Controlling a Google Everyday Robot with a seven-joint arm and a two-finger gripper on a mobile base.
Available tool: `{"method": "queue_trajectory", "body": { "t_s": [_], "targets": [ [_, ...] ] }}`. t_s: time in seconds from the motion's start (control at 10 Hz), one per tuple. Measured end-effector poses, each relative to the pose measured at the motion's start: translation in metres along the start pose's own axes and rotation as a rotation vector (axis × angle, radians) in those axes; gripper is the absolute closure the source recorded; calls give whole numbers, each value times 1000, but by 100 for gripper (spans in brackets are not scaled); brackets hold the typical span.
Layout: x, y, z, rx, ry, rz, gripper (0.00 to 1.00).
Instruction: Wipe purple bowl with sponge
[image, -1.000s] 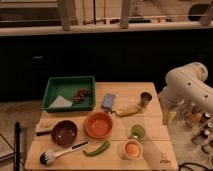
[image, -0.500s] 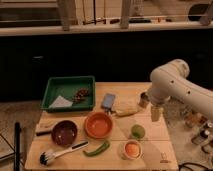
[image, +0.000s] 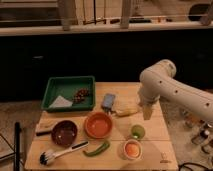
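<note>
In the camera view, a light wooden table (image: 150, 155) fills the lower half of the frame, with a dark cabinet front behind it and a pale ledge along the top. The robot's white arm (image: 165, 82) comes in from the right edge, bends at a rounded joint in the upper right, and drops toward the right side of the table. At its end the gripper (image: 147, 115) points downward, right of centre, close by the right end of a pale yellow elongated object (image: 125, 110); I cannot tell whether the 2 touch. Its fingers stand spread wide and have hold of nothing.

The sponge (image: 108, 101) lies flat on the table near the middle of the frame, just right of a green tray (image: 70, 81) and just left of the yellow object, apart from the gripper. The purple bowl (image: 65, 132) sits upright in the lower left, below the tray, its speckled inside facing up. An orange bowl (image: 98, 124) sits just beside it on the right, with a narrow strip of table between them.

The tray, in the upper left of the table, holds a white crumpled sheet (image: 61, 101) and a dark brown clump (image: 81, 95).

Along the bottom lie a dish brush (image: 60, 154), bristles toward the lower left corner, and a green curved vegetable (image: 97, 148). Right of these stand a small cup (image: 131, 149) with an orange inside and, above it, 1 round green object (image: 137, 131).
</note>
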Motion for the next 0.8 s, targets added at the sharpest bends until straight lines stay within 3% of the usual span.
{"method": "queue_trajectory", "body": {
  "t_s": [0.8],
  "targets": [
    [-36,-25,25,8,-51,-37,20]
  ]
}}
